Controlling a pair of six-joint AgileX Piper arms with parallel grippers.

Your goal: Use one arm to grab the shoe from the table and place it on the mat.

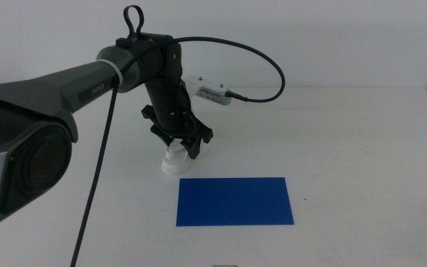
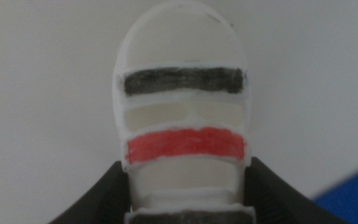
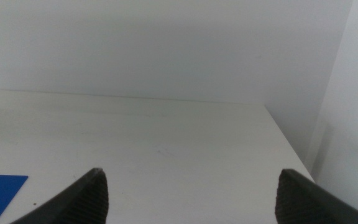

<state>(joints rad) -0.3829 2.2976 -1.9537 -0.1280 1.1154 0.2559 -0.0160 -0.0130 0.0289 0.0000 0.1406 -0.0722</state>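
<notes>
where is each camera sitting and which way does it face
Middle view: above the white tabletop, facing forward and down; shows the left arm, its end effector over the small white strapped shoe.
Left wrist view: on that arm, looking down on the shoe between its jaws.
Right wrist view: waiting arm, open end effector, facing across the table.
Shared: all three catch the flat royal blue mat.

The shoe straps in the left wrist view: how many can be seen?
3 on the shoe: a dark strap nearest the toe, a red strap at the middle, and a dark strap between the left gripper jaws, cut by the picture's edge. More may be hidden.
</notes>
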